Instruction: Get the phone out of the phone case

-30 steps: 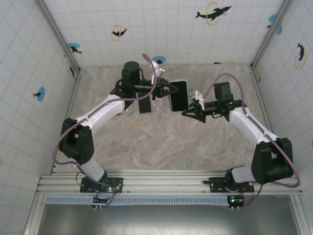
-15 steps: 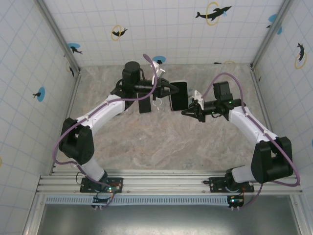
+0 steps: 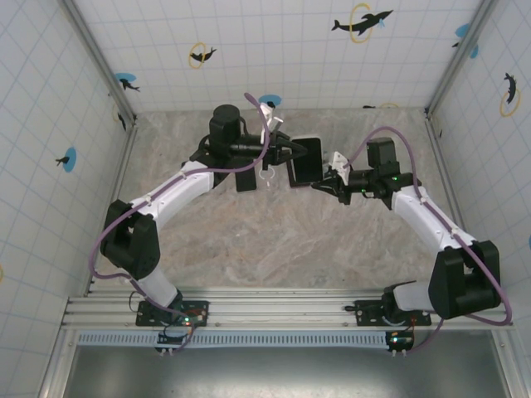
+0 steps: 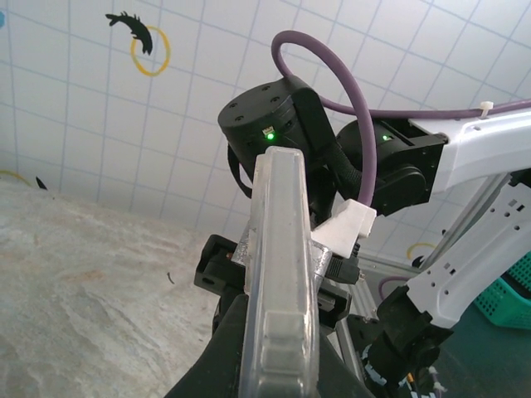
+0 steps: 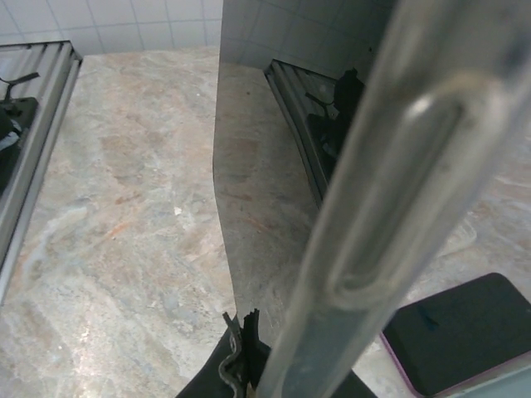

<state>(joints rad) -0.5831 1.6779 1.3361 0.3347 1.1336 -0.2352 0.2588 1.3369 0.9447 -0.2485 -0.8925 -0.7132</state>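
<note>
Marbled bench (image 3: 274,249): phone case (image 3: 304,160) held aloft between two arms.
Left fingers (image 3: 286,152) and right fingers (image 3: 322,184) pinch its edges; slick and bendy, it likely peels from a corner.

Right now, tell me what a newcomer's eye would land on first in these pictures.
The cased phone, held above the far half of the table between both arms: the left gripper shut on its left edge, the right gripper on its near corner. Close by, a dark flat slab lies on the table.
</note>
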